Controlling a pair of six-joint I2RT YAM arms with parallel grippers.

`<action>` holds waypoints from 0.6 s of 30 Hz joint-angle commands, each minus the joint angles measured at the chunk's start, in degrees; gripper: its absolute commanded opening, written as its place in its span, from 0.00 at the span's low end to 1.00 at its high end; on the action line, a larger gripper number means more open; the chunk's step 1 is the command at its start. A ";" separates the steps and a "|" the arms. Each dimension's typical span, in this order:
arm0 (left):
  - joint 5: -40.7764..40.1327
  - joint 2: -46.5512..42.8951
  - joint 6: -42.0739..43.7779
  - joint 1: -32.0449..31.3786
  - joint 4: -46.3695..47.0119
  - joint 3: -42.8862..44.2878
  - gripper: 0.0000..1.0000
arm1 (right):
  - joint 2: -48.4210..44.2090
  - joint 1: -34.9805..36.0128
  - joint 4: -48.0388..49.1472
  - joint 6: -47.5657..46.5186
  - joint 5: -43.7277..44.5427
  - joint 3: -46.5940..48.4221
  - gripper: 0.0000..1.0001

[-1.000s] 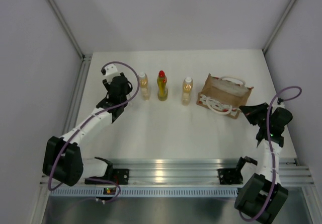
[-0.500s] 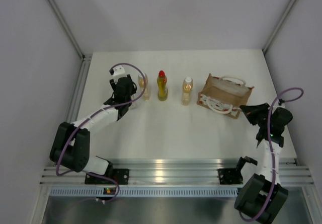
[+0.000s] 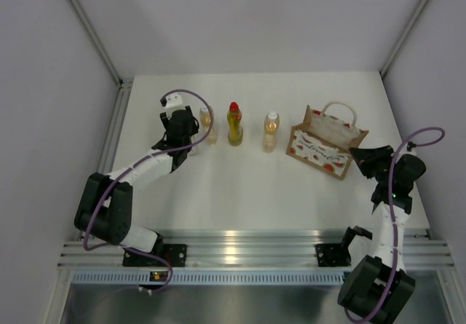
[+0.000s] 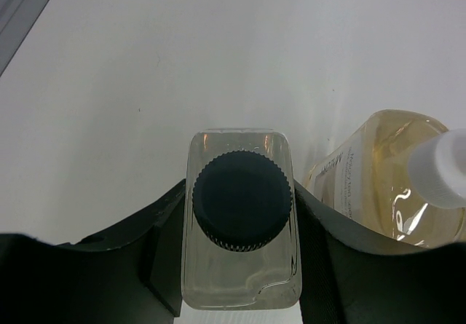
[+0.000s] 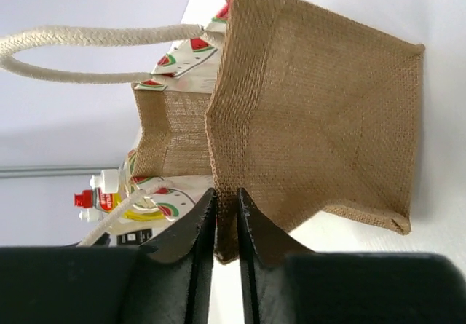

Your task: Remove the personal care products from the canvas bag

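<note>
My left gripper [image 3: 183,126] is shut on the clear bottle with a dark grey cap [image 4: 242,222], held upright just left of an amber bottle [image 3: 210,125] with a white cap [image 4: 443,171]. The gripper hides the clear bottle in the top view. A yellow bottle with a red cap [image 3: 234,124] and a second amber bottle [image 3: 271,132] stand in the same row. The canvas bag [image 3: 325,143] stands to their right, its printed panel facing front. My right gripper [image 3: 362,162] is shut on the bag's brown side edge [image 5: 227,186].
The bag's white rope handles [image 5: 87,40] loop up over its mouth. Grey walls close the table [image 3: 247,193] in on the left, back and right. The metal rail [image 3: 247,247] with the arm bases runs along the near edge.
The bag has stayed in about the same place, but its front handle no longer hangs forward and its printed panel now shows. My left gripper moved right with the clear bottle, up beside the amber bottle.
</note>
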 commanded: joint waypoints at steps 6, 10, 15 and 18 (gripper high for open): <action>0.54 -1.59 -1.12 0.21 3.23 4.46 0.70 | -0.98 0.34 2.16 0.83 -0.87 3.47 0.29; 0.98 -2.38 -0.77 0.29 2.61 4.90 0.77 | -0.90 0.34 1.99 0.92 -1.14 4.00 0.41; 2.38 -3.87 -0.77 0.12 0.15 6.13 0.86 | -0.98 0.34 0.85 0.40 -1.66 4.88 0.57; 3.70 -6.07 -0.25 -0.41 -2.74 7.62 0.98 | -1.33 0.34 0.49 -0.13 -1.84 6.02 0.67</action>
